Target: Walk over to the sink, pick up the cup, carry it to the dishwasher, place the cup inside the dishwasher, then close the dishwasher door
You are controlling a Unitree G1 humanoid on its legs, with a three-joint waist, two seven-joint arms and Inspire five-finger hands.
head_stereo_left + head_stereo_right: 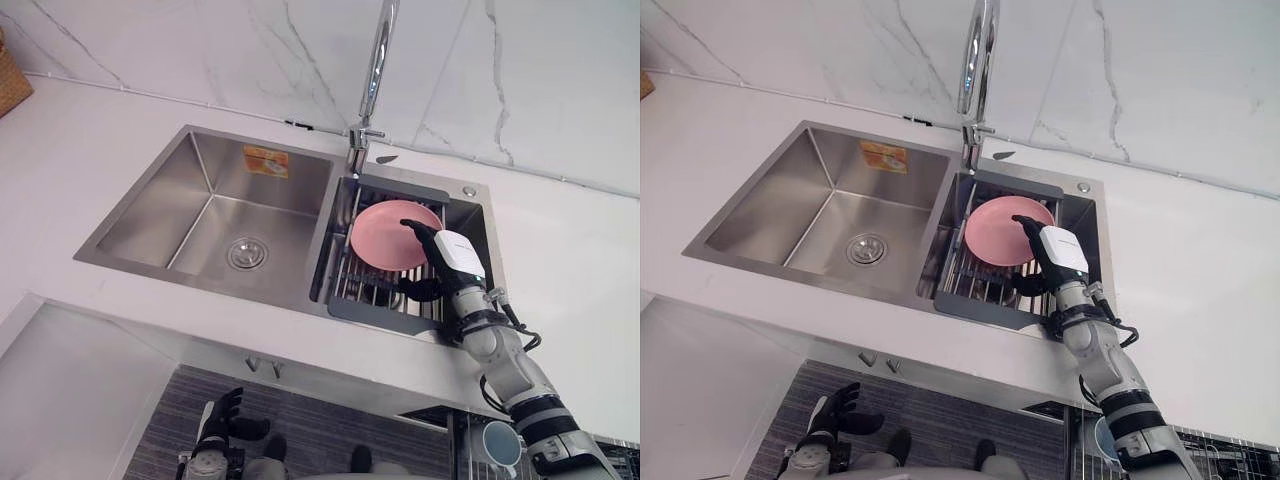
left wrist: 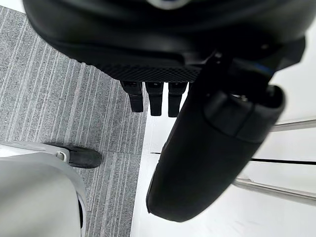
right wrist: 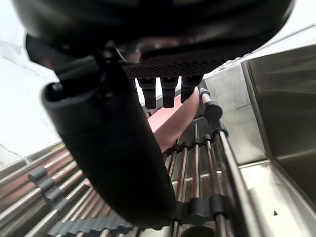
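From the head, the right hand (image 1: pixel 450 258) reaches into the sink's right basin. Its fingers are stretched out over the right rim of a pink plate (image 1: pixel 385 235) and its thumb is spread apart below them. It grips nothing, and I cannot tell whether the fingertips touch the plate. The plate lies nearly flat in a drain rack (image 1: pixel 372 308) set over that basin. The left basin (image 1: pixel 150 215) lies beside it, with the faucet (image 1: pixel 375 70) rising at the far edge between the two. A white countertop (image 1: pixel 580 260) surrounds the sink, backed by a marble wall (image 1: pixel 200 50), and a wicker basket (image 1: pixel 10 80) sits at the far left. The pale blue cup (image 1: pixel 500 443) is low at the near right, below the counter edge in a wire rack (image 1: pixel 1225 448), just beside the right forearm and well apart from both hands. The left hand (image 1: pixel 222 418) hangs at the near left over grey ribbed carpet (image 1: pixel 330 420), its fingers loose and empty. In the left wrist view, its fingers (image 2: pixel 155 101) point down at a slant over the carpet. In the right wrist view, the straight fingers (image 3: pixel 168 94) reach over the plate, above the rack's bars.
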